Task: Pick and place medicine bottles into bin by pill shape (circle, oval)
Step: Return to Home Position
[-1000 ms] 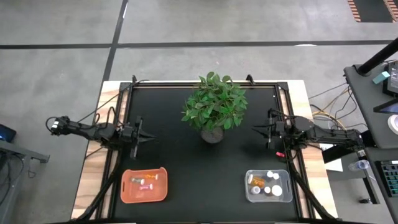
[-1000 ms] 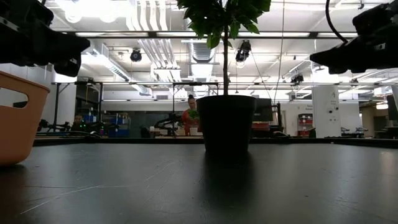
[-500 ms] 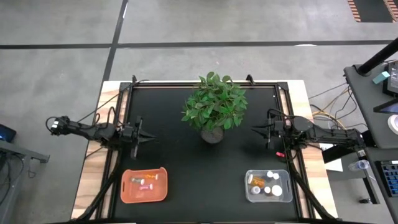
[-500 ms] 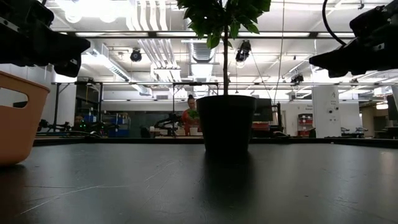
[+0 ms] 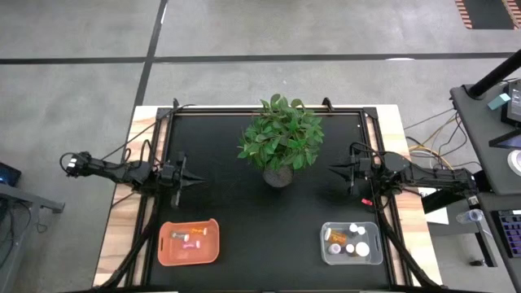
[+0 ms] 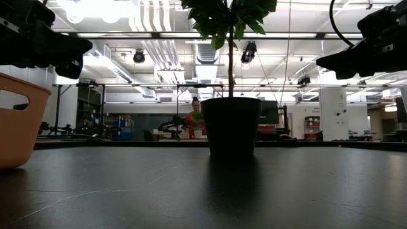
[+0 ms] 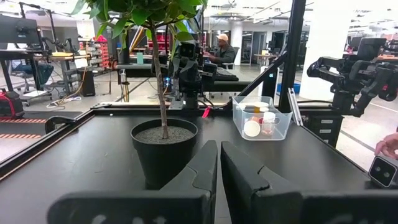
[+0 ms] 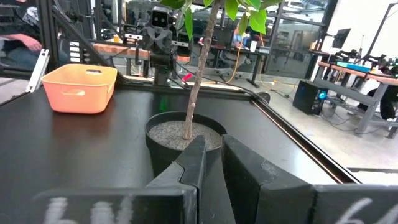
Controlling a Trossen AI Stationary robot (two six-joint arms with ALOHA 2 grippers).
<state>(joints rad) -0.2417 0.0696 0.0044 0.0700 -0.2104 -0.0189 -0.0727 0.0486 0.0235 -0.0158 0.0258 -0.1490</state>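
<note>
**Both arms parked, bottles already binned**

While your left gripper [image 5: 198, 181] and right gripper [image 5: 332, 169] hang pinched together, empty, flanking the potted plant [image 5: 280, 140], the medicine bottles [image 5: 348, 241] sit in the clear bin [image 5: 372, 256] and orange bin [image 5: 168, 256] near the table's front edge; bare mat between.

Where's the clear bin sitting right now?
In the high view the clear bin sits at the table's near right corner, bottles inside, below the right gripper and across from the orange bin.

2 bins [image 5: 189, 242], 1 plant [image 5: 280, 142], approx. 9 bottles [image 5: 350, 240], 2 arms [image 5: 122, 170].
</note>
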